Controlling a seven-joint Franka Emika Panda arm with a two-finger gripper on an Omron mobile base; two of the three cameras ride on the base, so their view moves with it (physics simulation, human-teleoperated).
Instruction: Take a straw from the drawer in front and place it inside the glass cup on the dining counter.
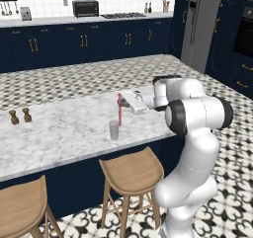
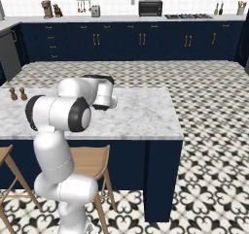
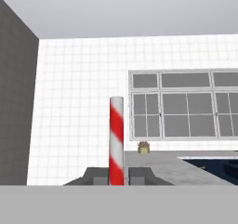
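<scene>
The straw (image 1: 119,108) stands upright over the dining counter (image 1: 64,133), and my gripper (image 1: 122,99) is shut on its upper part from the right. Its lower end sits at the right rim of the glass cup (image 1: 114,130); I cannot tell whether it is inside the cup. The cup stands upright near the counter's front edge. In the hand view the straw (image 3: 116,139) shows red and white stripes and rises between the two fingertips of the gripper (image 3: 117,179). The drawer is out of view.
Two brown shakers (image 1: 20,116) stand at the counter's left end. Wooden stools (image 1: 131,170) line the counter's near side below the cup. My own arm blocks the cup in the right base view, where the counter (image 2: 141,111) ends to the right.
</scene>
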